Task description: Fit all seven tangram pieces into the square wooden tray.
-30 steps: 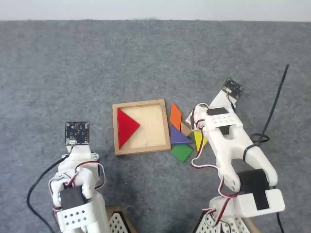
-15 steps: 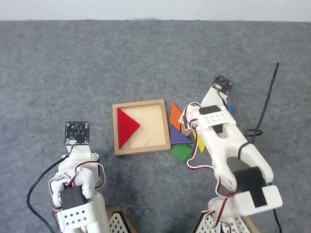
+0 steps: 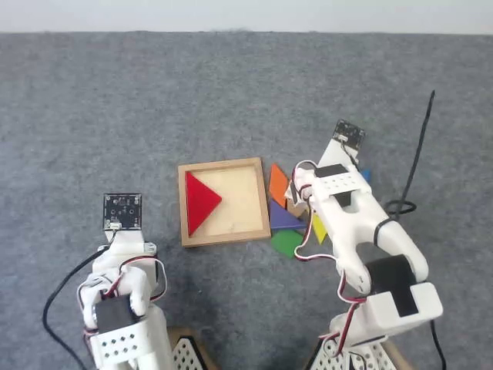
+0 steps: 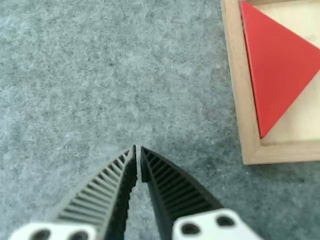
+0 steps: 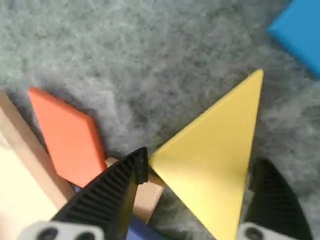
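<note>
While the left arm sits parked at the table's near left corner, the high view has the right arm shifted slightly left over the last second. It now hangs above the loose pieces just off the tray's right side. Red triangle lies seated against the tray's left wall. Orange parallelogram, purple triangle and green piece lie outside, close together. Left wrist view: left gripper closed on nothing, over bare table near the tray's corner. Right wrist view: right gripper spread wide, straddling the yellow triangle. One fingertip is at its corner and nothing is clamped. Brown square sits partly under that finger; blue piece lies well apart. Judgement: the slight shift has lined up a pick of the yellow triangle. Six pieces remain outside the tray, so this is early in the task.
</note>
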Available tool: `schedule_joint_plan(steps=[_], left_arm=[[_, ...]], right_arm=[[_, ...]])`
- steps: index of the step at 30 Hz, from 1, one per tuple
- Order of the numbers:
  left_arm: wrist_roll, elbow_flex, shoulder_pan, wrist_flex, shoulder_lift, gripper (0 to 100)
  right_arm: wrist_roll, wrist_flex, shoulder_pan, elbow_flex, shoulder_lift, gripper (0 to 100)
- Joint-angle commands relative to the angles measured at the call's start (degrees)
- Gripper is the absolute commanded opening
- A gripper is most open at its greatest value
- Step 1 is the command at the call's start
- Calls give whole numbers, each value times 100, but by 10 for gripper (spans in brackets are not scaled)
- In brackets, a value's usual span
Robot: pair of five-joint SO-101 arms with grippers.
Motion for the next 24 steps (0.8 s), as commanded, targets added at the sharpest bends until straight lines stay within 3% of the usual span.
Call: schedule_joint_plan(steps=[1, 7, 11, 18, 24], left_arm=[[-53, -48, -18, 26, -105, 15], [-53, -48, -18, 26, -105, 15], [-53, -48, -18, 26, -105, 15], [-53, -48, -18, 26, -105, 15], [-53, -48, -18, 26, -105, 15]], right_arm=[[79, 31, -40, -167, -75, 227], [88, 31, -40, -167, -75, 224], [554, 338, -57, -246, -92, 224], [2215, 1543, -57, -800, -101, 223], [4202, 2536, -84, -1679, -92, 221]])
